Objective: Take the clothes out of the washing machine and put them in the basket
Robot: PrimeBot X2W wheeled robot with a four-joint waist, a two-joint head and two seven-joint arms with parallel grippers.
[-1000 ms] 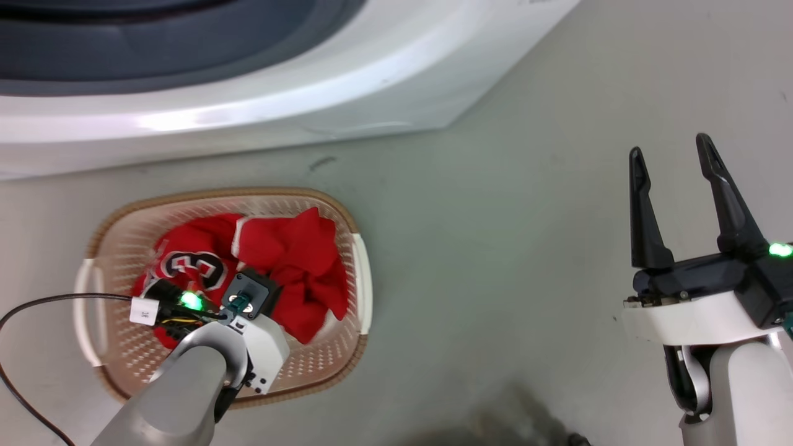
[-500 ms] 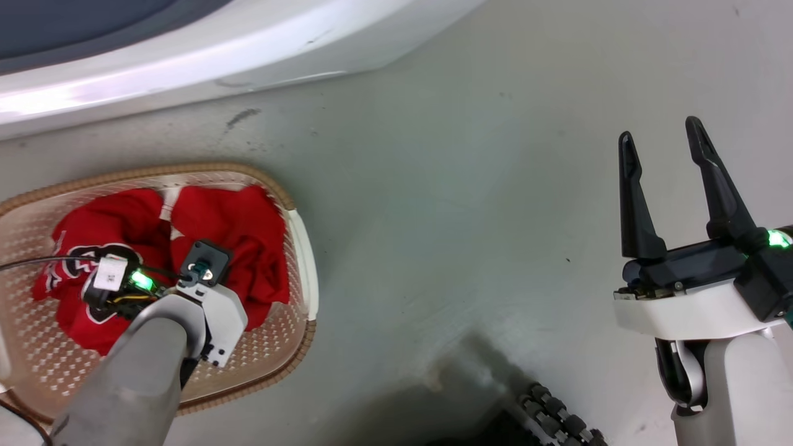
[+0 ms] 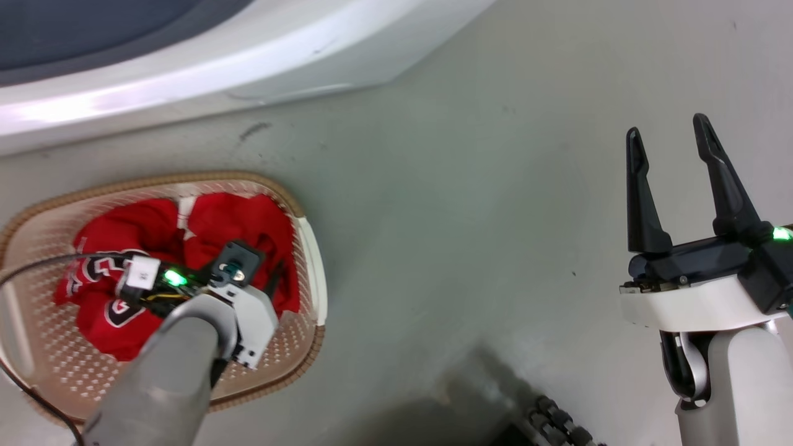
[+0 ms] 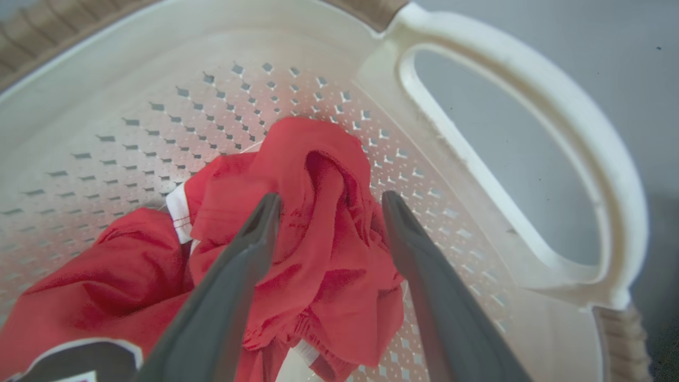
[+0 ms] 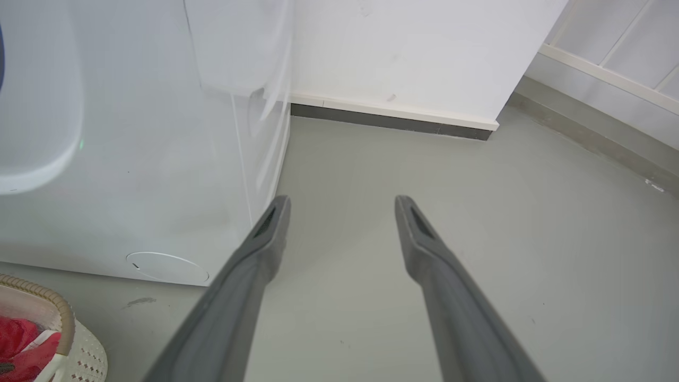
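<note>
The clothes [image 3: 235, 217] lie bunched in the basket [image 3: 186, 178], which stands on the floor before the washing machine [image 3: 248, 56]. The numbered jersey [image 3: 99, 272] is at the left and the plain red piece at the right. My left gripper [image 4: 329, 199] hangs open just above the plain red cloth [image 4: 329, 154], one finger on each side of a fold, close to the basket's handle [image 4: 583, 148]. Its wrist hides the fingers in the head view. My right gripper [image 3: 666, 124] is open and holds nothing, over bare floor far to the right. The drum is out of view; only the door's edge shows.
A black cable [image 3: 37, 266] runs across the basket's left side to my left wrist. A ribbed dark part of my base [image 3: 557, 421] shows at the bottom. The washing machine's side [image 5: 159, 185] meets a white wall with a dark skirting [image 5: 392, 119]; grey floor stretches right.
The head camera has swung, so the whole picture shifted left and then slightly back. My left gripper stays over the clothes in the basket, and the right gripper stays open.
</note>
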